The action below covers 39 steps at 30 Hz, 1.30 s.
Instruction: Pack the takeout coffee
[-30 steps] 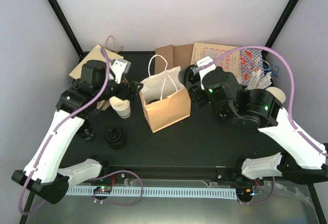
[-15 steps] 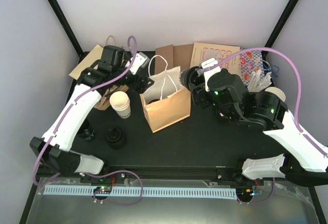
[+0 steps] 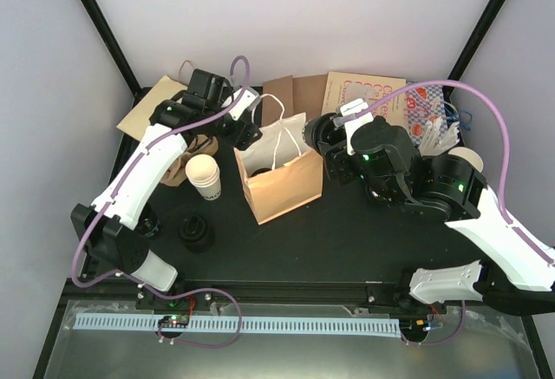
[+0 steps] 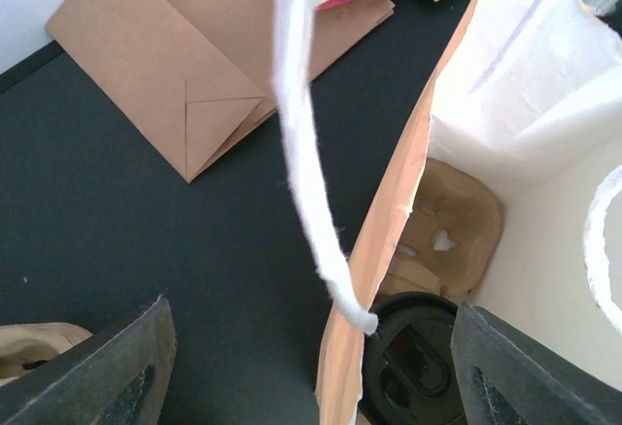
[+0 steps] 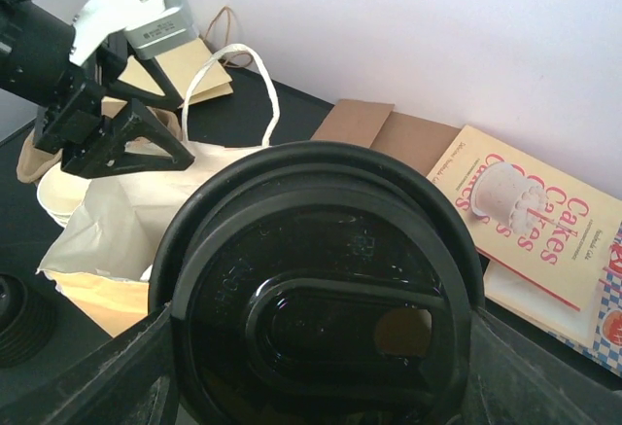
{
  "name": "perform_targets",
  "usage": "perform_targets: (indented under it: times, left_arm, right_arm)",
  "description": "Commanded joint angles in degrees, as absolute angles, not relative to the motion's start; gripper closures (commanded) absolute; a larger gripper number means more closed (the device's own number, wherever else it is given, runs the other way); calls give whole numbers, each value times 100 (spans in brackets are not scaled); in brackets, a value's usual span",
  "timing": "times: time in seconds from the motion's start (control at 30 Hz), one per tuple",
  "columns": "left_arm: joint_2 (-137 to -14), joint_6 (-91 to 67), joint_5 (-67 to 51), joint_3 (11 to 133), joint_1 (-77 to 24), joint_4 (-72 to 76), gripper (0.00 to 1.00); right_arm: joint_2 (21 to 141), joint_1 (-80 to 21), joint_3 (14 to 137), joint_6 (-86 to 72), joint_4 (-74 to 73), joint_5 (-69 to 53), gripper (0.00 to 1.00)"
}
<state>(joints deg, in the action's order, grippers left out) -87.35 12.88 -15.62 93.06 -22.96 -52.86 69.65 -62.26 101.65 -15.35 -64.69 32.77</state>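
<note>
The tan paper bag (image 3: 282, 184) stands open mid-table. My right gripper (image 3: 322, 139) hovers by the bag's right rim, shut on a takeout coffee whose black lid (image 5: 321, 299) fills the space between its fingers (image 5: 146, 371). My left gripper (image 3: 247, 133) is at the bag's left rim. It is open, straddling the bag's wall (image 4: 389, 250) and white handle (image 4: 301, 153) without touching them. Inside the bag sit another black lid (image 4: 418, 362) and a pulp tray (image 4: 452, 226).
A stack of lidless white cups (image 3: 205, 176) stands left of the bag, with pulp trays (image 3: 178, 169) behind it and a stack of black lids (image 3: 195, 233) nearer. Flat brown bags (image 3: 149, 108) and a cake box (image 3: 368, 94) lie at the back.
My left arm swung from beside the lidless cups up and right to the bag's left rim, its jaws narrowing slightly. The right arm with the coffee barely moved.
</note>
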Motion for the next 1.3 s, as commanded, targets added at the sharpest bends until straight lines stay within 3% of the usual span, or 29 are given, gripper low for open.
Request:
perform_targets:
  times: [0.0,0.17,0.37,0.47,0.8,1.0,1.27]
  left_arm:
    - [-8920,1389,-1715,9502,-2320,-5366,24]
    - [-9066,1389,-1835,9499,-2344,-5411,39]
    - [-9062,1458,-1607,9543,-2566,-5427,86]
    - [-8934,1508,-1158,9549,-2778,-5378,97]
    - [-8047,1794,387,8992,-3686,-4860,98]
    - [-7428,1968,729,8242,-4136,-4197,98]
    - [-7022,1834,883,7692,-4423,-4002,99]
  right_arm:
    - [6929,-6200,10266,-1556,-6434,3306,28]
    - [6972,-6200,10362,-1543,-6441,3295,28]
    - [6987,-6193,10392,-1509,-6411,3312,28]
    - [6994,-6205,10399,-1499,-6400,3319,28]
    - [6962,-6201,10202,-1428,-6431,3060,28]
    - [6611,-6202,9541,-1351,-6135,2312,28]
    - [6014,-6202,8571,-1535,-5591,2227,29]
